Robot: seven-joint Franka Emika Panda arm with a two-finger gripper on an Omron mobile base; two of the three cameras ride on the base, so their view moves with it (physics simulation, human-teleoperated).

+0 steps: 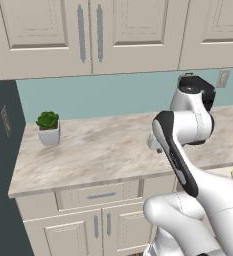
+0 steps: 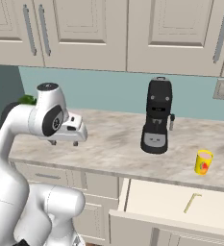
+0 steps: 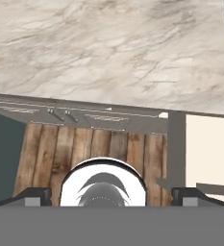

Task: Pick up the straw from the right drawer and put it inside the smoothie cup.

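Lying in the open right drawer (image 2: 132, 199), the straw (image 2: 192, 202) sits well apart from the empty, spread-wide tool (image 2: 64, 142).

The white arm is rising from the base, bending at a dark-jointed elbow and reaching forward well above worktop (image 2: 108, 144) height. In the right base view the forearm is sloping up from the lower left to a rounded wrist, and the hand (image 2: 63, 142) is sticking out level from it, its two short fingers (image 2: 75, 143) pointing down, well apart and empty, hanging high up in front of the worktop's edge. In the left base view the upper arm is crossing the lower right corner, the dark-edged link angling up towards the wrist. In the hand view the two dark fingertips (image 3: 34, 196) are sitting at opposite sides, spread wide.
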